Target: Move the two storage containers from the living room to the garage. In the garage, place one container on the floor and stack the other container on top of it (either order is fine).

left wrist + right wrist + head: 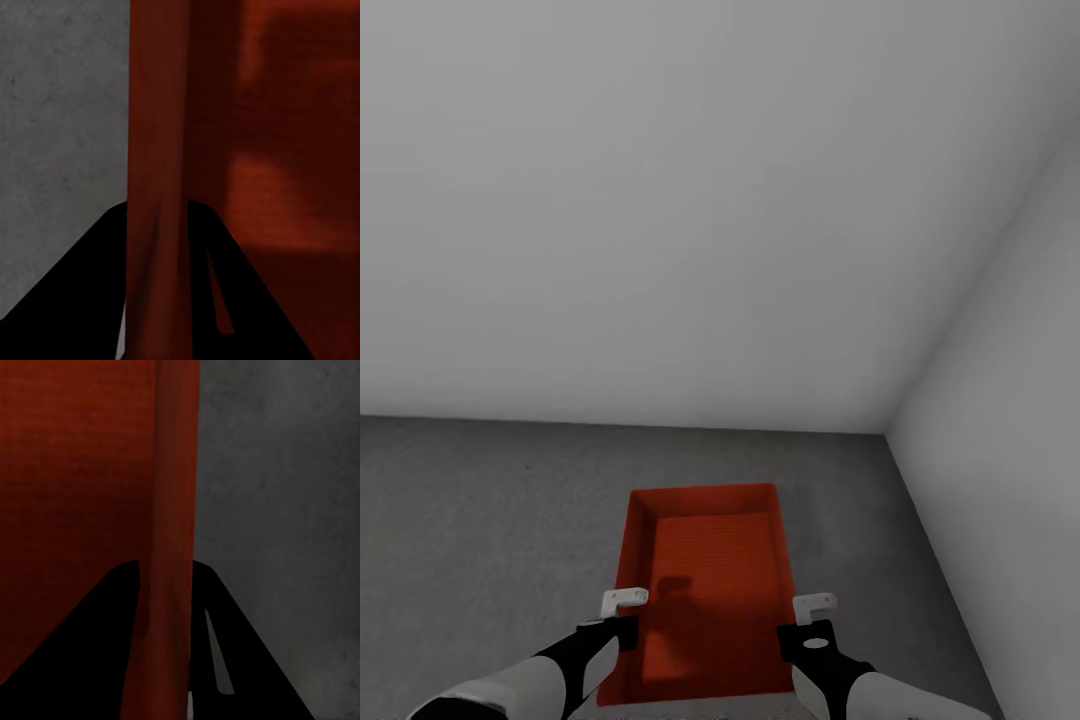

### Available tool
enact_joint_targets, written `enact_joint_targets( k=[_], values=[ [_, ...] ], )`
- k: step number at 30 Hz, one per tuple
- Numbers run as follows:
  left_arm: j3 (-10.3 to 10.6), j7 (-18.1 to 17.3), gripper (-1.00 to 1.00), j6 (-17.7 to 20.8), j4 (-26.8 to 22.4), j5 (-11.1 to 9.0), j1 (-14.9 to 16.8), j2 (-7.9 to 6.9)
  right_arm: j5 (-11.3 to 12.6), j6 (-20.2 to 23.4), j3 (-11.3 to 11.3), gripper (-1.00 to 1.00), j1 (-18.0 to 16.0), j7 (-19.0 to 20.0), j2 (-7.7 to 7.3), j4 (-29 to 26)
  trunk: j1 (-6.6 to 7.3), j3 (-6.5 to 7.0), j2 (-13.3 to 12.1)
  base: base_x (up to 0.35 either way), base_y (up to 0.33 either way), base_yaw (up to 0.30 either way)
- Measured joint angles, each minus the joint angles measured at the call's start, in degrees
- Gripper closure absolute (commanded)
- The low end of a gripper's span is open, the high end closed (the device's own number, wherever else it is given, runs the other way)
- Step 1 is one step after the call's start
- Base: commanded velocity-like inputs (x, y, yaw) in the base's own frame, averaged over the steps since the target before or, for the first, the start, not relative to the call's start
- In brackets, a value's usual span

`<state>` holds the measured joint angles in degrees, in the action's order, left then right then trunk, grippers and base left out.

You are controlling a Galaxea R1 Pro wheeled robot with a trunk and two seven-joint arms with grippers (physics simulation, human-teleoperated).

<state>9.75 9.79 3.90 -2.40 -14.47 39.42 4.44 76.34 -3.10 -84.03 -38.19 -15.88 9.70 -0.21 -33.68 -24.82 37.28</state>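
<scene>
Orange-red plastic, thin-walled and open on top, so this storage container [705, 590] should be light but a bit flexy, and I'd guess it twists if you grab it by one side only. Two-handed on the long walls looks like the sane way to hold it, and that's what's going on: the left gripper [622, 612] straddles the left long wall near the robot's end of the container, and the right gripper [812, 618] does the same on the opposite wall. Container sits low over the dark grey floor [480, 520], near the corner where the two pale walls [660, 200] meet, so this is the garage. Whether it's resting on the floor or hanging just above it, I honestly can't tell from the head view. The wrist views give you what the head view can't: in the left wrist view the rim [157, 150] runs right between the two dark fingers [90, 300], one inside the container and one outside, closed onto the wall. Right wrist view shows the same pinch on its rim [176, 510], with speckled concrete beside it. The head view gives the overall placement and the ribbed bottom.
</scene>
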Motion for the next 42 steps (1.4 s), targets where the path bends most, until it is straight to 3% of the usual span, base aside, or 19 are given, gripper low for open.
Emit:
enact_joint_targets(
  k=[8,29,42],
  values=[
    [0.07,-0.10,1.00,-0.01,0.01,0.00,0.00,-0.02,0.04,0.02,0.05,1.00,0.00,-0.02,0.02,0.02,-1.76,-2.19,3.22,0.000,0.000,0.000],
    [0.09,-0.16,1.00,0.00,0.02,-0.05,0.00,-0.08,0.14,0.00,-0.03,1.00,-0.01,0.07,0.06,0.08,-1.76,-4.12,3.24,0.000,0.000,0.000],
    [0.09,-0.23,1.00,-0.01,0.02,-0.04,0.00,-0.12,0.19,-0.02,-0.07,1.00,-0.01,0.08,0.10,0.11,-1.76,-4.23,3.24,0.000,0.000,0.000]
  ],
)
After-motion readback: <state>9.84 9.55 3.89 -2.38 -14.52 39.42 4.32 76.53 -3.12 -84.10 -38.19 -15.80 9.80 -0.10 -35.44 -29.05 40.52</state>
